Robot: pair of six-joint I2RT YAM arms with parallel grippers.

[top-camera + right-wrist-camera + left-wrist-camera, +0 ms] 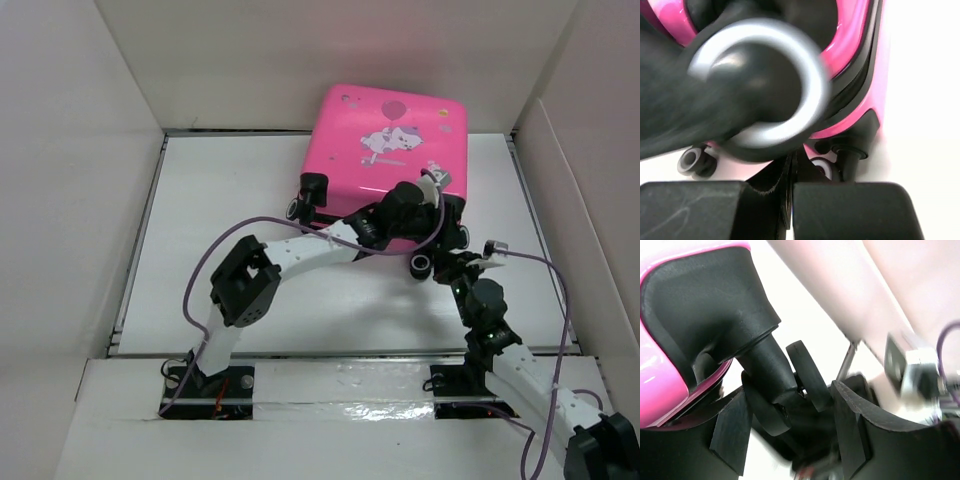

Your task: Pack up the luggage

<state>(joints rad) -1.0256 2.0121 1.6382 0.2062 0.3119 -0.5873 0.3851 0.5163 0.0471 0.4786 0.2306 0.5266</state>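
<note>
Nearest, the right gripper [791,195] is resting with its fingers pressed together, holding nothing, just before a blurred silver-rimmed wheel [757,85]. The left gripper [790,410] is straddling a black caster [782,390], jaws apart. The pink luggage [390,140] is lying closed, sticker side up, at the table's [250,200] far right, wheels facing both arms. Tugging a caster could skid the case sideways, and the crowded grippers are risking a collision.

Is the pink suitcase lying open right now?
No, the luggage is shut: only its stickered pink shell shows in the top view, no lining.
</note>
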